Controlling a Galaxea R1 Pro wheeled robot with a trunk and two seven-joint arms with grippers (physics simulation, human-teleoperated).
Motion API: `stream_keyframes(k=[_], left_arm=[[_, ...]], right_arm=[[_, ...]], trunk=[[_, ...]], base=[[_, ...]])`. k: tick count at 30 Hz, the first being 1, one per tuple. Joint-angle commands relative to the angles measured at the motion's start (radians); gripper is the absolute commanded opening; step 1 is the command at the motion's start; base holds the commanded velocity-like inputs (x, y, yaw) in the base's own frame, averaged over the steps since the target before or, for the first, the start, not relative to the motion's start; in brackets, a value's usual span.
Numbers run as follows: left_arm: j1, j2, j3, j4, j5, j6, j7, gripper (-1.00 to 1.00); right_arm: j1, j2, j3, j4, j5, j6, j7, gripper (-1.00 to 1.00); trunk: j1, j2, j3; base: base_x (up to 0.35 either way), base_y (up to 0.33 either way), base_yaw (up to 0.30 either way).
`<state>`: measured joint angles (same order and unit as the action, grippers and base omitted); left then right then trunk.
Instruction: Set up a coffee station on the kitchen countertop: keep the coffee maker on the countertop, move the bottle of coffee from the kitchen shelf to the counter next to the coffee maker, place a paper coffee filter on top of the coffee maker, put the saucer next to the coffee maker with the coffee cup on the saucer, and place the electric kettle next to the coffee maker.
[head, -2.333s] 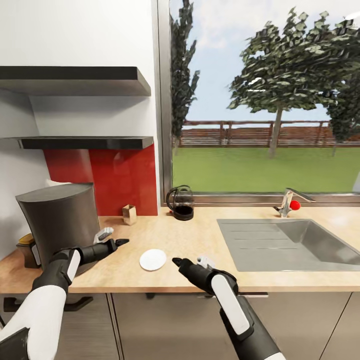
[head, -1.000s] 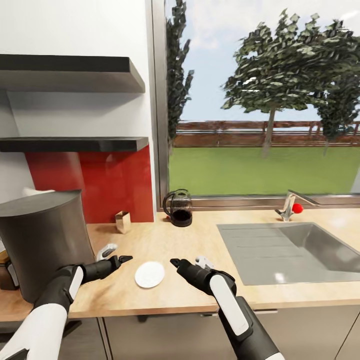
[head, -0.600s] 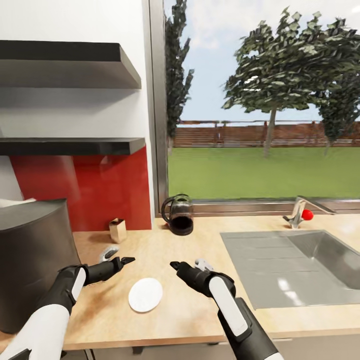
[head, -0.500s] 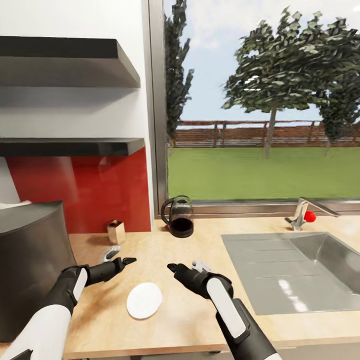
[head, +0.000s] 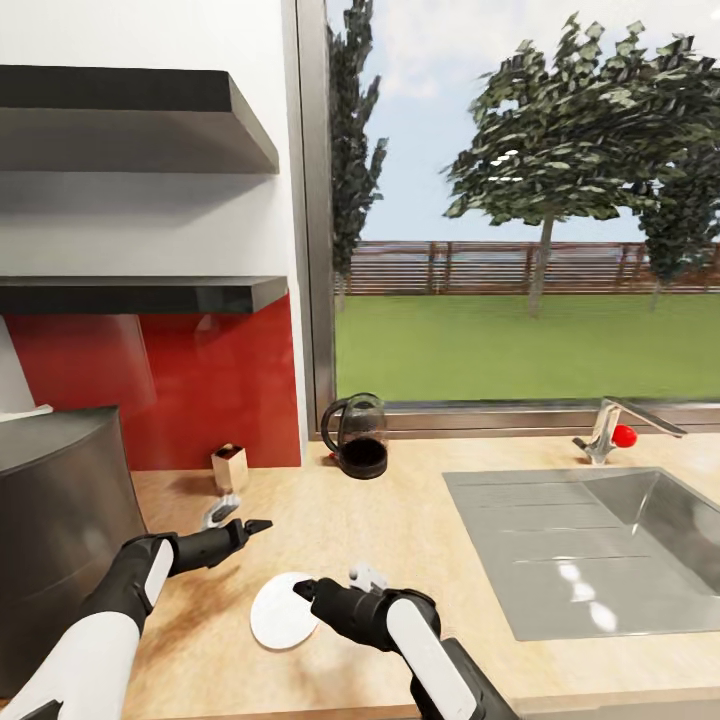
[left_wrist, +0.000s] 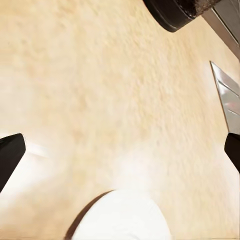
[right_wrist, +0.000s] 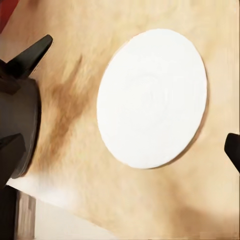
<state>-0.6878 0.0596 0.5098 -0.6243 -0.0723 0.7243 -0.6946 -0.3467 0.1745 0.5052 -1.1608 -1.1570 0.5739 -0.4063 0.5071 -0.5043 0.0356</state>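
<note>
The tall dark grey coffee maker (head: 60, 530) stands at the counter's left end with a bit of white paper (head: 22, 411) on its top. A flat white round saucer (head: 272, 615) lies on the wooden counter; it is also in the right wrist view (right_wrist: 152, 97) and the left wrist view (left_wrist: 122, 217). My right gripper (head: 305, 590) is open and hovers at the saucer's right edge. My left gripper (head: 252, 526) is open, low over the counter behind the saucer, its fingertips (left_wrist: 10, 157) spread wide. The glass electric kettle (head: 357, 435) stands by the window.
A small brown box (head: 230, 466) sits near the red backsplash. A steel sink (head: 600, 550) with its faucet (head: 610, 428) takes up the counter's right side. Two dark shelves (head: 140, 295) hang above the coffee maker.
The camera has drawn closer and shifted. My right gripper has moved left and down, from beside the saucer to its right edge. The left gripper holds about the same place.
</note>
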Motion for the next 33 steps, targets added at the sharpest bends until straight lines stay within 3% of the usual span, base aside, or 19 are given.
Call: stream_keyframes(k=[1,4,9,33], left_arm=[[0.002,0.000,0.006,0.000,-0.008,0.024,-0.008,1.00],[0.012,0.001,0.006,-0.001,-0.010,0.083,-0.008,1.00],[0.018,0.004,0.006,-0.002,-0.010,0.116,-0.009,1.00],[0.081,-0.005,0.003,-0.002,-0.012,0.120,-0.008,1.00]], right_arm=[[0.004,0.000,0.001,-0.001,-0.010,0.000,-0.010,1.00],[0.010,0.000,0.001,-0.001,-0.011,0.000,-0.011,1.00],[0.013,0.000,0.001,0.000,-0.011,0.000,-0.011,1.00],[0.014,0.000,0.014,0.049,-0.013,-0.004,-0.011,1.00]], trunk=[[0.000,-0.001,0.000],[0.000,-0.001,0.000],[0.000,-0.001,0.000],[0.000,-0.001,0.000]], base=[[0.000,0.000,0.000],[0.000,0.000,0.000],[0.000,0.000,0.000],[0.000,0.000,0.000]])
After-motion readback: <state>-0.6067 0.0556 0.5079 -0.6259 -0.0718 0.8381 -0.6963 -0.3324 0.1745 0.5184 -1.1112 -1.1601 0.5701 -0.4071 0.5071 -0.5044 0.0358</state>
